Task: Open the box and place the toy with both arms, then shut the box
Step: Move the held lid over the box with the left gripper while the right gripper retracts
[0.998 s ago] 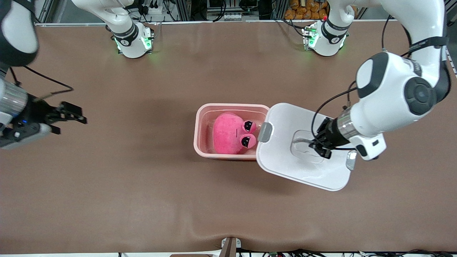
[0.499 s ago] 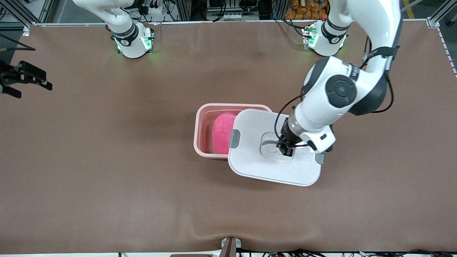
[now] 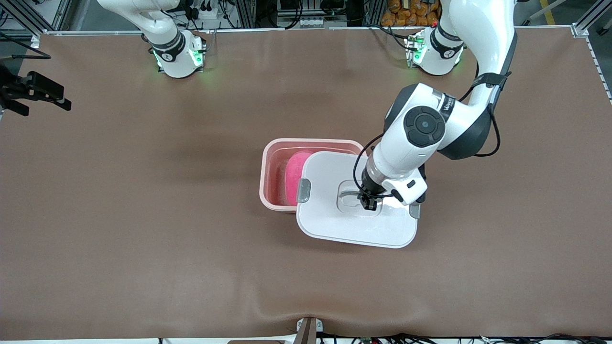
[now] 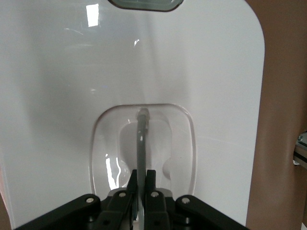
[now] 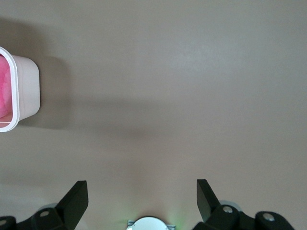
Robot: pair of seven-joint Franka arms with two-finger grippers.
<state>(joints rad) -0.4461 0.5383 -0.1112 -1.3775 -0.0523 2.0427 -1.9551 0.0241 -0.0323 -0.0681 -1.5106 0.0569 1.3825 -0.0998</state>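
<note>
The pink box [image 3: 267, 177] stands mid-table with the pink toy [image 3: 295, 176] inside, mostly covered. The white lid [image 3: 334, 220] hangs over the box, overhanging its rim on the front-camera side and at the left arm's end. My left gripper [image 3: 370, 204] is shut on the lid's grey handle [image 4: 141, 139], seen close in the left wrist view [image 4: 142, 179] against the lid [image 4: 201, 72]. My right gripper [image 3: 45, 107] is open and empty, up at the right arm's end of the table. The right wrist view shows its open gripper [image 5: 141, 196], the box's end [image 5: 26, 91] and a sliver of toy [image 5: 4, 91].
Grey side clips [image 3: 303, 190] sit at both ends of the lid. The two arm bases [image 3: 177, 55] stand along the table's edge farthest from the front camera. Brown table surface [image 3: 143, 215] surrounds the box.
My left gripper has carried the lid toward the right arm's end, over the box, hiding the toy's eyes and most of its body. My right gripper pulled away to the table's end.
</note>
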